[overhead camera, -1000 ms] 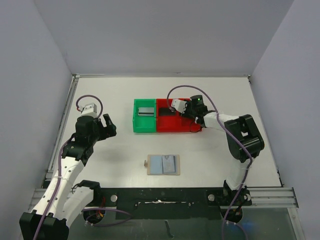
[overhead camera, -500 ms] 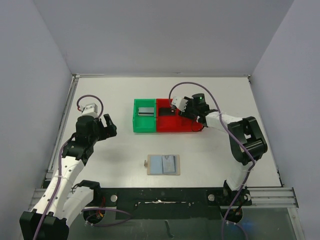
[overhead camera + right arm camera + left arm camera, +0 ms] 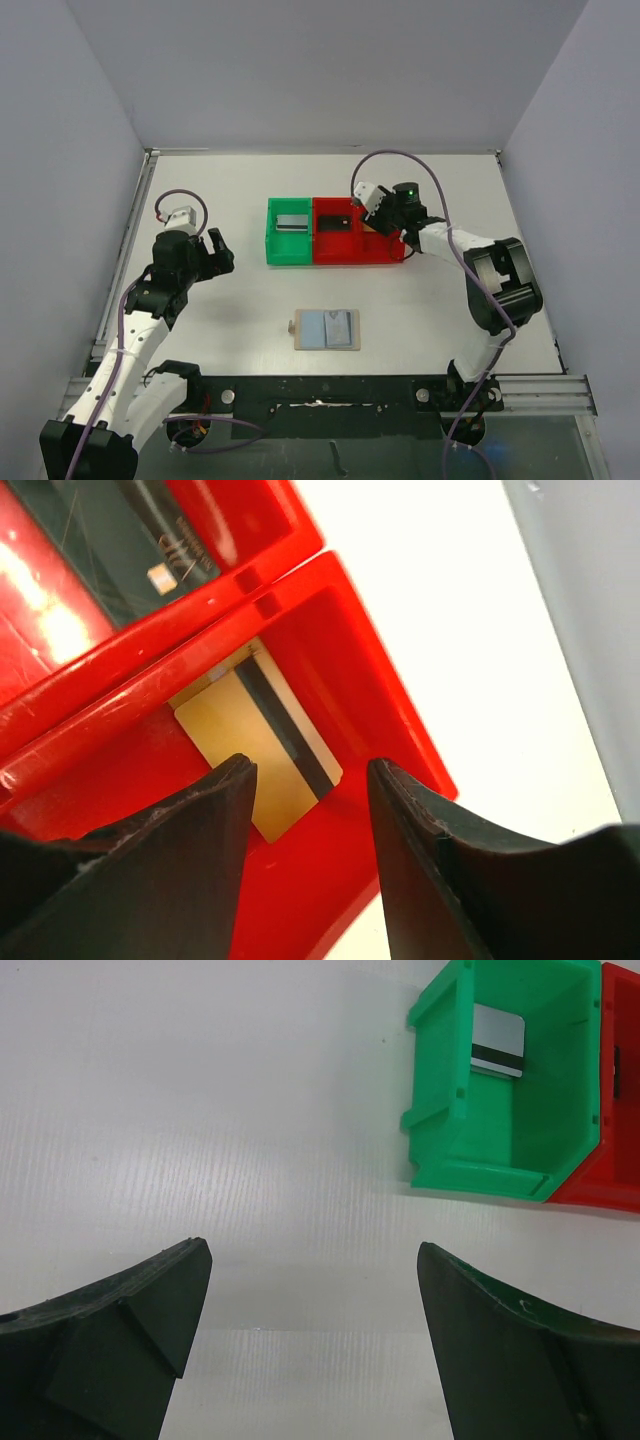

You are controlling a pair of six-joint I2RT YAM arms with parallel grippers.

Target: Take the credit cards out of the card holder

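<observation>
The card holder [image 3: 327,328] lies open on the table's near middle, light-blue pockets up, tan edge around them. A silver-grey card [image 3: 292,222] lies in the green bin [image 3: 288,252]; it also shows in the left wrist view [image 3: 497,1042]. A black card [image 3: 337,222] lies in the left red compartment and shows in the right wrist view [image 3: 120,550]. A gold card [image 3: 255,755] with a dark stripe lies in the right red compartment. My right gripper [image 3: 392,222] [image 3: 310,770] is open and empty just above that gold card. My left gripper [image 3: 218,251] [image 3: 310,1250] is open and empty, far left of the bins.
The green bin [image 3: 480,1150] and the red bin [image 3: 345,252] stand side by side at the table's centre back. The red bin's walls [image 3: 330,600] surround my right fingers. Grey walls enclose the table on the left, back and right.
My right gripper has risen a little over the gold card's compartment. The left arm and the card holder have not moved.
</observation>
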